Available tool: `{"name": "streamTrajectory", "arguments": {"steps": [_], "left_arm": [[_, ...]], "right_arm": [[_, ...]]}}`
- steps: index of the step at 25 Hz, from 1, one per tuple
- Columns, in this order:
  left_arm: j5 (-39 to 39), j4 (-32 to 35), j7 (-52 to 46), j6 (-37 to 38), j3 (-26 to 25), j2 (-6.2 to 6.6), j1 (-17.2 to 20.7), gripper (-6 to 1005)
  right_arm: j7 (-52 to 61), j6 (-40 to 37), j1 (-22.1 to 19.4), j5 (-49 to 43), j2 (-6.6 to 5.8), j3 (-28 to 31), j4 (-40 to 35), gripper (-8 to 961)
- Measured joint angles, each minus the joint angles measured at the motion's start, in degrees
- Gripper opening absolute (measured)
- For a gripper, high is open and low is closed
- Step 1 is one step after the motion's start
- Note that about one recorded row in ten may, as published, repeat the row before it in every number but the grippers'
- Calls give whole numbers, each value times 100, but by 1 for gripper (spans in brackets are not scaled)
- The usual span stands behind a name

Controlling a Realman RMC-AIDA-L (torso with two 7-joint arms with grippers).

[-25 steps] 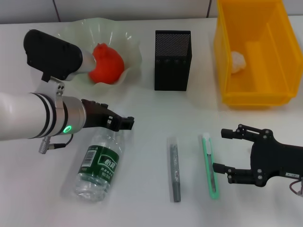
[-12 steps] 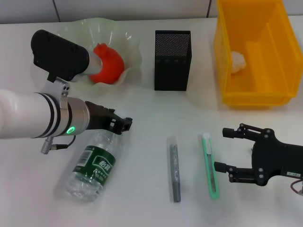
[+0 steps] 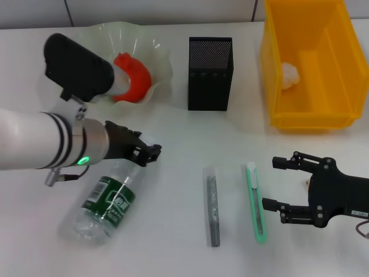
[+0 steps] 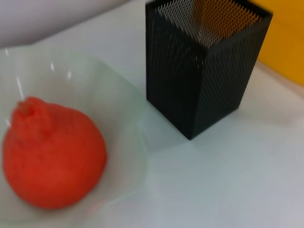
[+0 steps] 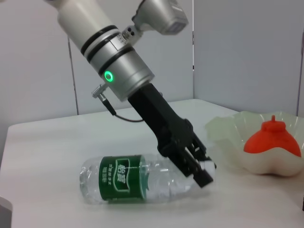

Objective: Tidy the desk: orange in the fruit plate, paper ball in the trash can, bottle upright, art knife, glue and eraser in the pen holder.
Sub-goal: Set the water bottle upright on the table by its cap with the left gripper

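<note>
- My left hand point(image 3: 151, 151) pinches the white-capped neck of the bottle point(image 3: 104, 201), which lies on its side on the surface, base toward near left.
- My right hand point(image 3: 283, 183) rests spread at near right, well apart from the bottle.
- The orange point(image 3: 134, 79) sits in the fruit plate point(image 3: 161, 57), far left.

The head camera looks forward and steeply down on the whole white desk point(image 3: 179, 144) from well above. The left wrist camera sits close, angled down at the orange point(image 4: 50, 154) in the fruit plate point(image 4: 126, 118) and the pen holder point(image 4: 202, 61). The right wrist camera looks low across the desk, sharing the orange, plate and bottle point(image 5: 128, 183) with the head view.
</note>
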Motion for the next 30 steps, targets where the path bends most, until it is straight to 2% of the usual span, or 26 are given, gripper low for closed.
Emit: {"name": "streamTrajectory", "arguments": {"steps": [2,4,7,10,12,14,17,19,22,23,27,30], "left_arm": [[-376,225,525,32,-293,18,249,462],[-569,279,726,54,-412,22,336,461],[-1533,477,1994,113,-978,29,787,461],[-1805,480,2390,113,-1149,28,916,461],[-2926,337,3636,126,-1694,28,1246,460],[-3201,278,3976,150,-1810,28,1322,460],[-4392,-90,5397,451,-2265,28,1519,460],[-4626,-214,5639,546,-2384,28,1525,460],[-5588,-897,6694,1131,-2921,28,1456,460],[-5588,-897,6694,1131,-2921,28,1456,460],[-6238,-1486,7887,1477,-3201,23,1435,459],[-6498,-1769,8284,1601,-3339,23,1434,459]], "right_arm": [[14,-4,-1,0,-5,-1,-3,813],[33,-3,-2,0,-5,0,-4,812],[90,-5,-19,1,-5,0,-65,812],[139,-9,-36,1,-4,-1,-128,813],[200,-11,-66,1,-4,0,-225,813],[211,-12,-72,1,-4,0,-249,813],[241,-14,-79,1,-4,0,-282,813],[269,-17,-81,1,-4,0,-285,813],[282,-27,-81,1,-4,0,-299,813],[282,-27,-81,1,-4,0,-299,813],[302,-31,-81,1,-4,0,-301,813],[353,-31,-81,1,-4,-11,-321,813]]}}
